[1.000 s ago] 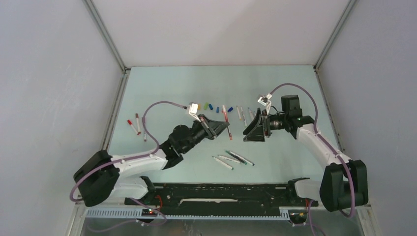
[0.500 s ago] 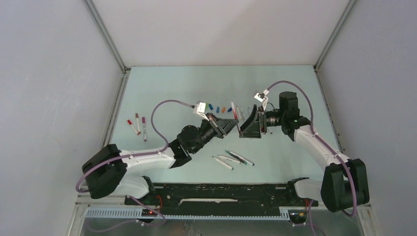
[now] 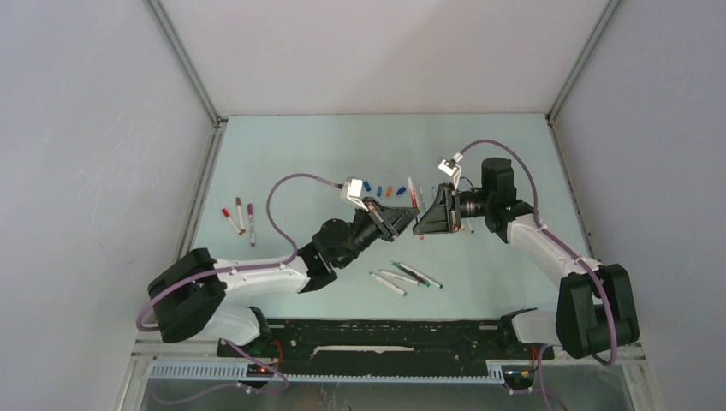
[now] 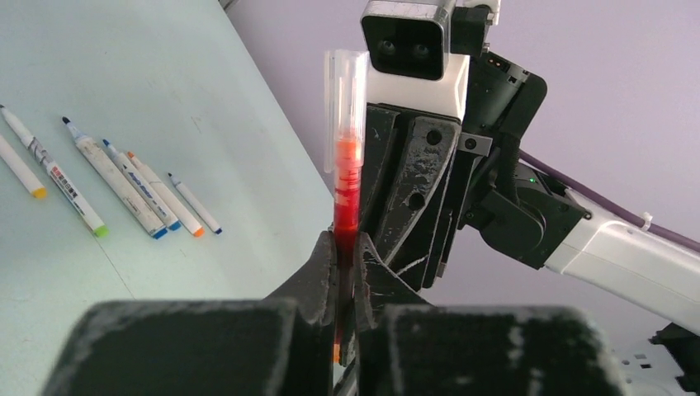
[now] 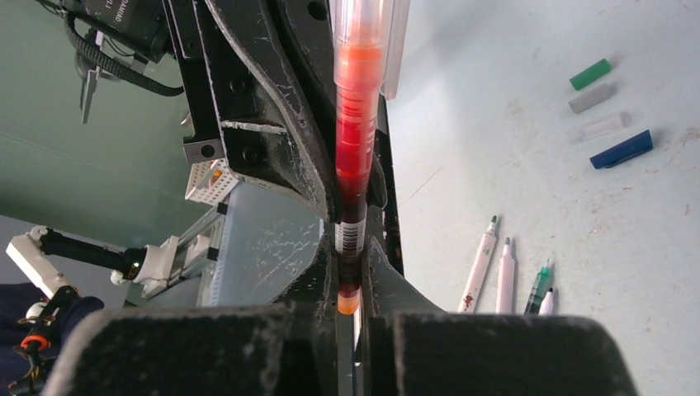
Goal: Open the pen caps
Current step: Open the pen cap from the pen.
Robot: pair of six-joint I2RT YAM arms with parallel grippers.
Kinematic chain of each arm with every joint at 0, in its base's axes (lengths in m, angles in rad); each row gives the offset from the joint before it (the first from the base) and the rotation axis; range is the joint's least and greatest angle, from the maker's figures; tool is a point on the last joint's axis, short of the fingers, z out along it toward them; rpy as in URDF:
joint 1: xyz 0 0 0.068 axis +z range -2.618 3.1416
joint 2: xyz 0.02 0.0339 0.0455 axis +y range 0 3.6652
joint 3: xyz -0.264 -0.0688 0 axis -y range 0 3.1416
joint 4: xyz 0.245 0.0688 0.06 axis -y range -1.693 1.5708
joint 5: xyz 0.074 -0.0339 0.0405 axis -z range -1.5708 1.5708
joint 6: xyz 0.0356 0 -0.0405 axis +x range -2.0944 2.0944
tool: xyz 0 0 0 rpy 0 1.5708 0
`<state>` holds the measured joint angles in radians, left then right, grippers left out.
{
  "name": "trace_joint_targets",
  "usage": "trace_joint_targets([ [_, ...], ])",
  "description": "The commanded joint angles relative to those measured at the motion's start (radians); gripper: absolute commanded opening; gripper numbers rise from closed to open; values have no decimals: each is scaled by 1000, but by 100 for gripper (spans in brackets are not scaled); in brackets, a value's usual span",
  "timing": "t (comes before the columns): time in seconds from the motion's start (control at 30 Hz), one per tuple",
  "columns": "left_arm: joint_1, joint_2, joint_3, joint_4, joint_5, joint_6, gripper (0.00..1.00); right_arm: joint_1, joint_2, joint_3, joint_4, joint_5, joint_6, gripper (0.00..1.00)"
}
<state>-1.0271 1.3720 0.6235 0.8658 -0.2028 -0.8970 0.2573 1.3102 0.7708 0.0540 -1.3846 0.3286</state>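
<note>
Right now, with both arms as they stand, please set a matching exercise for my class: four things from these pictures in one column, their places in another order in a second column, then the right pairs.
Things
1. red plastic pen with a clear cap
2. short green plastic cap
3. three pens with red and purple ends
4. short dark blue plastic cap

Places
A. lying at the left side of the table
B. next to the grey cap
C. clamped by the left gripper and the right gripper
D. next to the loose clear cap

Pairs: 1-C, 2-B, 3-A, 4-D.
</note>
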Motion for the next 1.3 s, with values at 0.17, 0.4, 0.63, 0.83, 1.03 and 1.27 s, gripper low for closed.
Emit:
trace_joint_targets([
  [0.17, 39, -115, 9, -37, 60, 47, 73, -38, -21, 32, -100, -164, -187, 0],
  [0.4, 146, -164, -48, 33, 277, -6, 83, -61, -67, 39, -264, -160, -351, 0],
  [0.63, 148, -124, -17, 44, 323, -9, 82, -66, -69, 38, -289, -139, -378, 0],
  [0.83, 148, -25, 39, 98, 360, -69, 73, -64, -68, 39, -290, -114, -368, 0],
  [1.03, 147, 36, 80, 122, 371, -100, 66, -51, -59, 51, -331, -83, -391, 0],
  [1.27, 147, 37, 102, 102, 365, -82, 61, -22, -40, 89, -442, -37, -483, 0],
])
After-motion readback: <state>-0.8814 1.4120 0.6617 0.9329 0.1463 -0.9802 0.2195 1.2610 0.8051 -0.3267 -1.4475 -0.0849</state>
